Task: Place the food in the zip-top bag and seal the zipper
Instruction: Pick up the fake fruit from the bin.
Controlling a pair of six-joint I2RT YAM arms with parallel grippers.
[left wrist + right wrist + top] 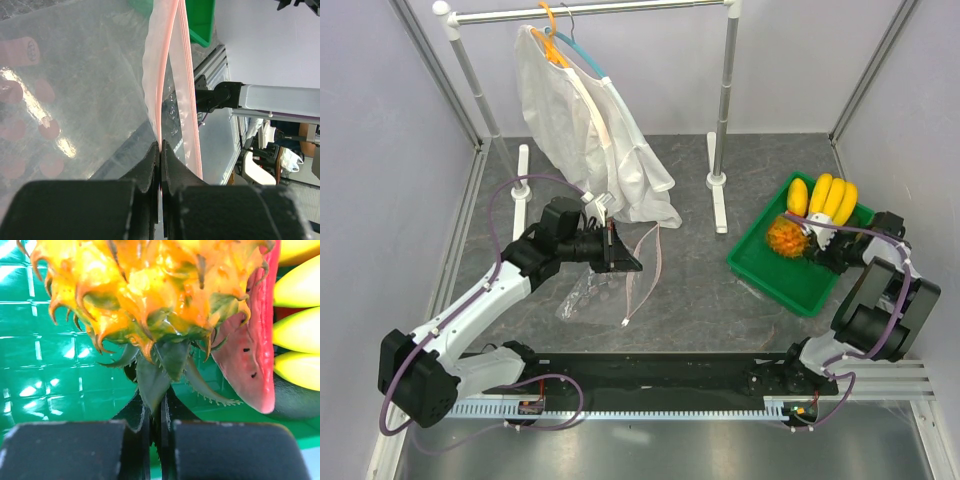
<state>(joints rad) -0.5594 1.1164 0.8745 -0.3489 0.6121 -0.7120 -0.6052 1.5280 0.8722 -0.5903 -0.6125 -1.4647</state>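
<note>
My left gripper (620, 252) is shut on the pinkish zipper (161, 90) of the clear zip-top bag (588, 292), holding one mouth edge up off the table; the bag's other strip (645, 272) hangs loose beside it. In the left wrist view the jaws (160, 150) pinch the strip and the bag (75, 90) spreads to the left. My right gripper (812, 240) is over the green tray (770, 275), shut on the green leaves (155, 377) of the orange pineapple (785, 237). The yellow banana bunch (827, 197) and the red watermelon slice (250, 360) lie beside it.
A white garment (585, 130) hangs from a rail (590, 12) on a stand at the back, just behind my left gripper. The stand's right post (723, 110) rises between the bag and the tray. Frame walls close in both sides.
</note>
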